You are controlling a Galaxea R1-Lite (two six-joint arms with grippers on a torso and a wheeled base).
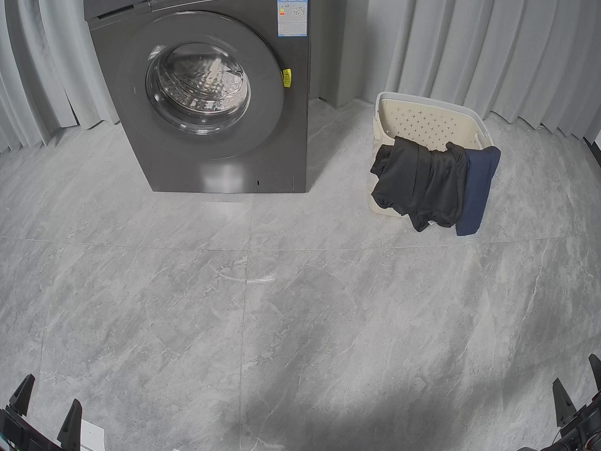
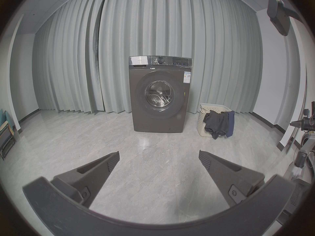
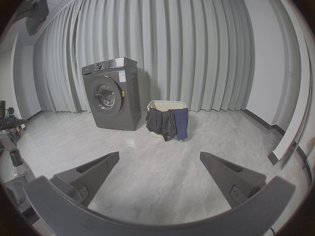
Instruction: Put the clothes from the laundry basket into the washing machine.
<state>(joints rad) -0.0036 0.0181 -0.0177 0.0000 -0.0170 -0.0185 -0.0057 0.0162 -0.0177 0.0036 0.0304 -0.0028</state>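
Judging by the scene, the task is at its very start. One washing machine (image 1: 206, 89) stands far left with its round door apparently shut, and just to its right one laundry basket (image 1: 432, 117) sits on the floor with two garments over its near rim, one black (image 1: 422, 183) and one navy (image 1: 479, 186). The left pincer (image 2: 158, 154) and right pincer (image 3: 159, 154) hang near, fingers apart and empty, well apart from both, so the next move likely calls for closing in to open the door or grasp a garment.

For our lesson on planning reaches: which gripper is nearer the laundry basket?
Right. The right gripper is on the same side as the laundry basket; the left gripper is farther, facing the washing machine.
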